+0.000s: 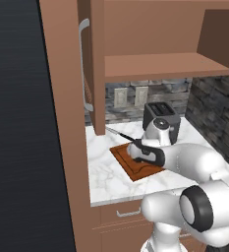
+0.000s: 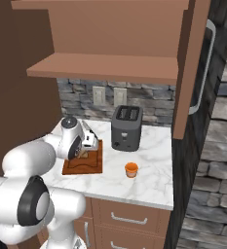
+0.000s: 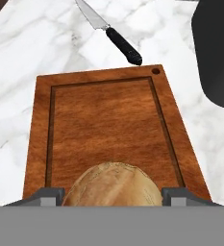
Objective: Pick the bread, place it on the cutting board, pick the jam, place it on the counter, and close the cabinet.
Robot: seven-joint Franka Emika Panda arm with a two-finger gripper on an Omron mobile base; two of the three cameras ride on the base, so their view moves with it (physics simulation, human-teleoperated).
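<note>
The bread (image 3: 114, 185), a rounded tan-brown lump, sits between my fingertips at the near end of the cutting board (image 3: 108, 115). My gripper (image 3: 113, 194) is shut on the bread, low over the reddish-brown board (image 1: 138, 167) (image 2: 88, 165). In the right base view a sliver of bread (image 2: 84, 154) shows under the hand (image 2: 85, 146). The jam (image 2: 131, 169), a small orange jar, stands on the white marble counter (image 2: 149, 185) to the right of the board. The cabinet stands open, its doors (image 1: 89, 59) (image 2: 193, 63) swung out over the counter.
A black-handled knife (image 3: 118, 41) (image 1: 118, 133) lies on the marble just beyond the board's far edge. A dark toaster (image 2: 126, 127) (image 1: 160, 118) stands behind the board against the stone backsplash. Drawers (image 2: 129, 219) sit below the counter.
</note>
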